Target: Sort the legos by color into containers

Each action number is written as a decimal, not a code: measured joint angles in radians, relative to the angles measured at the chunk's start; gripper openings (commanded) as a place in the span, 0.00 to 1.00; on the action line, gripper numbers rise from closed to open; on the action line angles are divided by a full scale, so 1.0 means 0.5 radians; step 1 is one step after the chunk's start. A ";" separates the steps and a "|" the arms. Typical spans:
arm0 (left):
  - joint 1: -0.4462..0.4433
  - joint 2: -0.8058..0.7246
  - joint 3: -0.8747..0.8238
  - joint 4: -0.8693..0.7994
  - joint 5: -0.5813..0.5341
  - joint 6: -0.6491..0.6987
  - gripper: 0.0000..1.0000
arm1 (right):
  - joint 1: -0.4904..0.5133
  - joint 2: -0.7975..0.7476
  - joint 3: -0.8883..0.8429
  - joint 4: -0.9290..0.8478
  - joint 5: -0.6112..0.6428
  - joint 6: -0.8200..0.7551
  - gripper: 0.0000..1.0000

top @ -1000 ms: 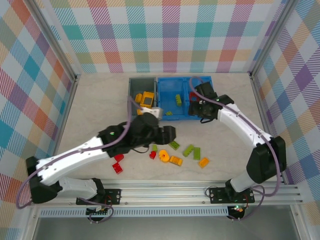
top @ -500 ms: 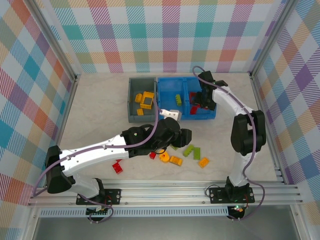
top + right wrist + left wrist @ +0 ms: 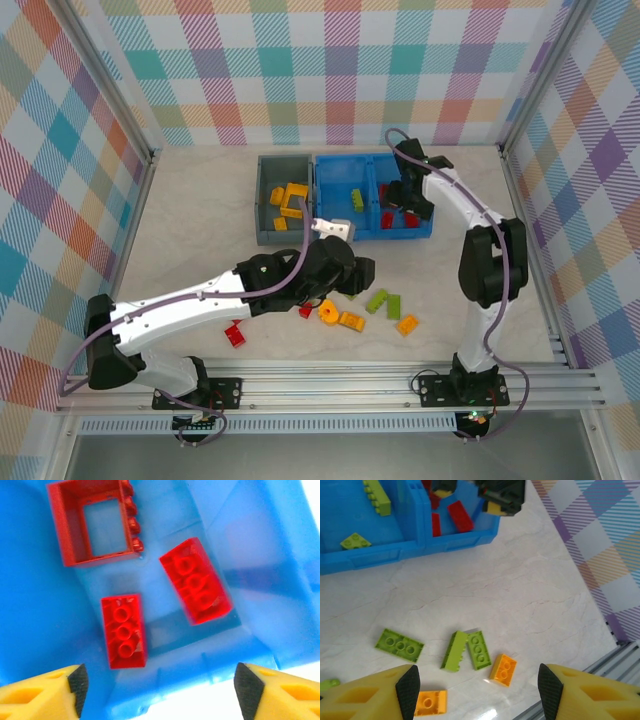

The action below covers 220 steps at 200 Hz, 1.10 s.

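Legos (image 3: 351, 321) in red, yellow-orange and lime green lie partly in two bins at the far middle of the tabletop (image 3: 200, 210) and partly loose on its near middle. The left arm (image 3: 190, 310) reaches from the near left corner across toward the middle, and the right arm (image 3: 470, 225) stretches from the near right to the far side. The blue bin (image 3: 390, 235) holds lime green bricks (image 3: 356, 198) in its left compartment and red ones in its right. Just beside it on the left stands the smaller grey bin (image 3: 285, 238), with yellow-orange bricks (image 3: 290, 200) inside. The left end effector (image 3: 355, 272) hovers over the loose scatter, its fingers wide apart with nothing between them. The right end effector (image 3: 405, 195) hangs above the red compartment, likewise spread wide and empty. Below it lie a hollow red frame (image 3: 92, 522) and two red bricks (image 3: 196, 580), each apart from the others. Under the left end effector, a flat green brick (image 3: 399, 645) lies left of a green pair (image 3: 479, 650) that touch each other, with an orange brick (image 3: 503, 669) just right of the pair. A round yellow piece (image 3: 328, 312) sits near the middle, and a small red brick (image 3: 237, 333) lies further to the near left.
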 measured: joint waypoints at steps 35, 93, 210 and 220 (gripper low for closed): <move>0.018 -0.034 -0.109 -0.128 -0.039 -0.068 0.65 | 0.119 -0.394 -0.058 0.035 -0.020 -0.001 0.62; 0.030 -0.046 -0.276 -0.229 0.106 0.005 0.68 | 0.426 -1.317 -0.549 0.037 -0.127 -0.018 0.66; 0.056 0.340 -0.356 -0.333 0.314 -0.821 0.74 | 0.498 -2.137 -1.225 -0.369 -0.770 -0.063 0.81; 0.040 0.346 -0.356 -0.330 0.301 -0.977 0.75 | 0.498 -2.142 -1.234 -0.364 -0.851 -0.095 0.82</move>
